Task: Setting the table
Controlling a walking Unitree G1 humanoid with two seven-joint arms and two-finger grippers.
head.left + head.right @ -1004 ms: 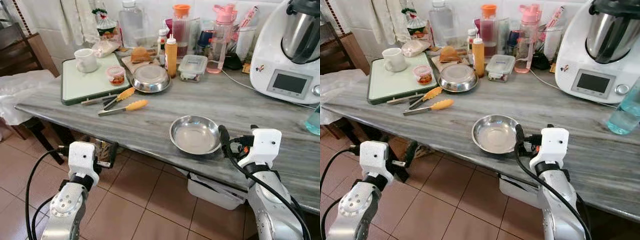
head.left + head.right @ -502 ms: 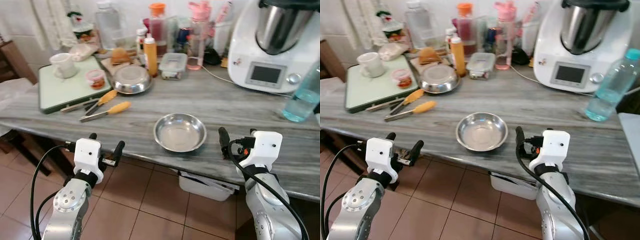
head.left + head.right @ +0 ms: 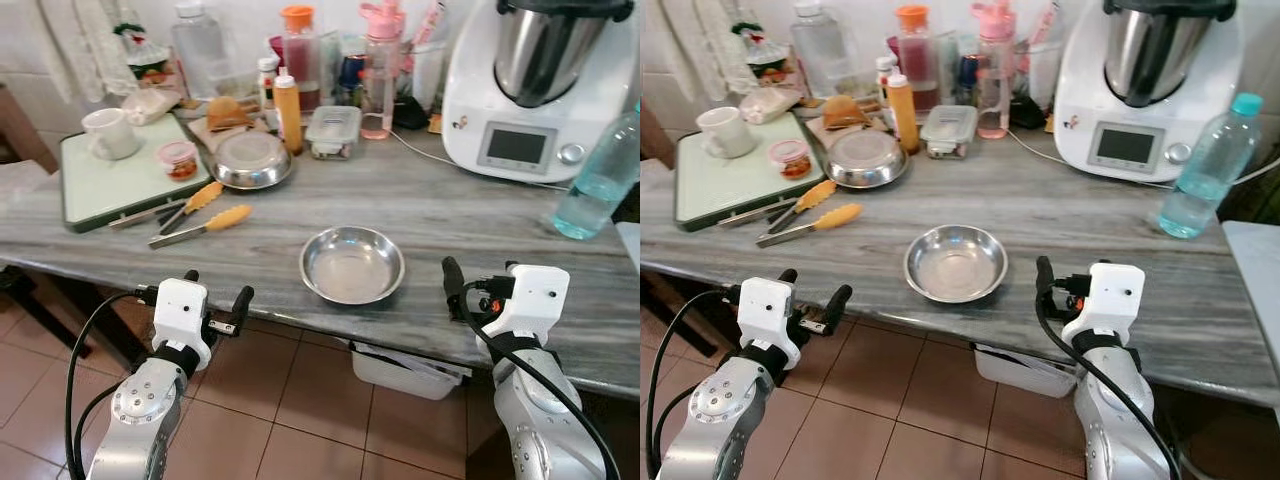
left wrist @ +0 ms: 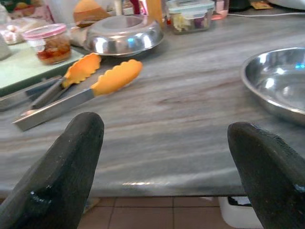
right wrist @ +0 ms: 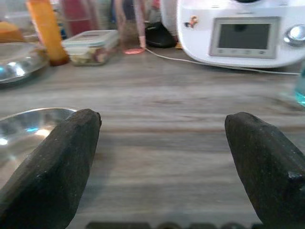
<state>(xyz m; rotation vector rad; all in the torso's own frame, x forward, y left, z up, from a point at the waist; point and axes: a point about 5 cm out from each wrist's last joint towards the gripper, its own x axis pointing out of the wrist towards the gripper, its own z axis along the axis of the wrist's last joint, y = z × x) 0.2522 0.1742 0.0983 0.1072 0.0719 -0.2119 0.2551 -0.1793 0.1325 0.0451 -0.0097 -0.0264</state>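
One shiny, shallow steel bowl (image 3: pixel 352 264) sits upright between both splayed, unladen hands.

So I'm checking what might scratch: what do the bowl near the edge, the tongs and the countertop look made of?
The bowl looks like polished steel: silvery, with bright reflections. The tongs seem to be bare metal arms with matte orange tips, probably silicone or plastic. The countertop looks like grey veined stone, possibly marble or a laminate imitating it, with a smooth, slightly glossy surface.

Spread tool (image 5: pixel 162 157) above grey countertop (image 5: pixel 181 95)
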